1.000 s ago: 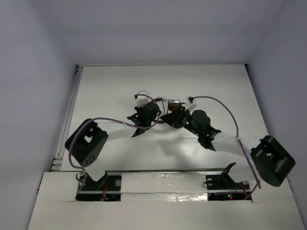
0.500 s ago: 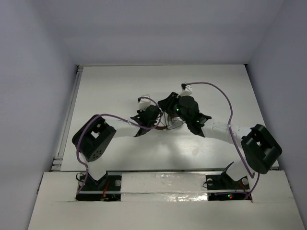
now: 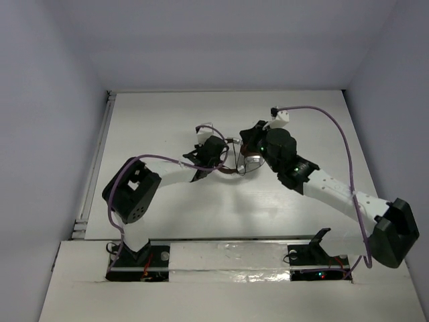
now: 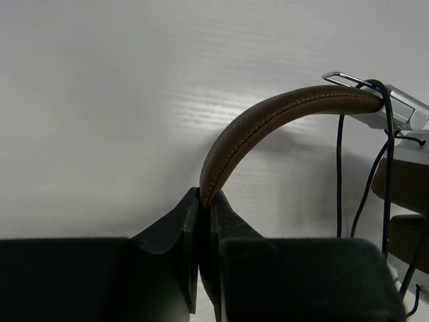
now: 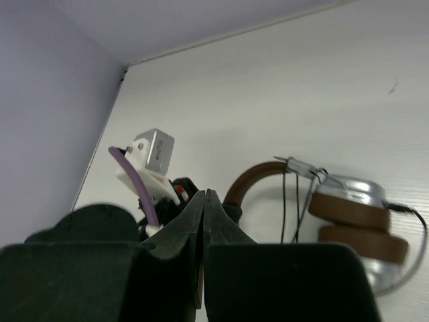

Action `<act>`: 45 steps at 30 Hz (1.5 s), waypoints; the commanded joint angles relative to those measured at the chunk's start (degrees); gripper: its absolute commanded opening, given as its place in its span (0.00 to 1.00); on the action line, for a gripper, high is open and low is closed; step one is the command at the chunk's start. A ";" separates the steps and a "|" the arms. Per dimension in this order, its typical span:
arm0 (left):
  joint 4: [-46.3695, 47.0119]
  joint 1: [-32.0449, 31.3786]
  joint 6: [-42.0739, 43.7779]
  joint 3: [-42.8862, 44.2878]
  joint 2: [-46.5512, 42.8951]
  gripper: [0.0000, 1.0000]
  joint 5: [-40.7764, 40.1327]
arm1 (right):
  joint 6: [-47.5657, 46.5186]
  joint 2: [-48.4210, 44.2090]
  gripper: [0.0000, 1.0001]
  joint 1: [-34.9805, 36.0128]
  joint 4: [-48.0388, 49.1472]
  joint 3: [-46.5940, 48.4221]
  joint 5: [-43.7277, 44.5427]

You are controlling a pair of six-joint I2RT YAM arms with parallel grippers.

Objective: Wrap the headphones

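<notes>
The headphones (image 3: 249,162) lie mid-table. In the left wrist view the brown headband (image 4: 281,113) arcs up to the silver slider, with the ear cups (image 4: 402,191) at the right edge and loops of thin black cord (image 4: 340,174) hanging from the slider. My left gripper (image 4: 204,196) is shut on the headband's middle; it also shows in the top view (image 3: 220,158). My right gripper (image 5: 205,194) is shut with nothing visible between its jaws. It hovers just beyond the headphones (image 5: 348,211) in the top view (image 3: 253,139).
Purple arm cables (image 3: 322,117) loop above both arms. The left wrist's white camera box (image 5: 151,151) sits close to the right gripper's left. A white wall (image 3: 221,47) stands at the back, and a rail (image 3: 97,161) runs along the table's left edge.
The right arm has risen, carrying its gripper to the far side of the headphones. The left gripper has kept its hold on the headband and shifted slightly.
</notes>
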 commanded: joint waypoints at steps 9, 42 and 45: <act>-0.77 5.21 2.92 12.54 11.56 0.00 2.69 | -4.51 -14.12 0.07 0.37 -12.22 -1.09 7.08; -2.26 4.68 6.08 0.24 -36.81 0.99 1.10 | -7.50 -42.94 1.00 0.37 -31.03 5.50 11.82; -5.50 4.68 6.87 -0.64 -44.64 0.99 1.46 | -6.71 -47.76 1.00 0.37 -33.76 5.41 10.60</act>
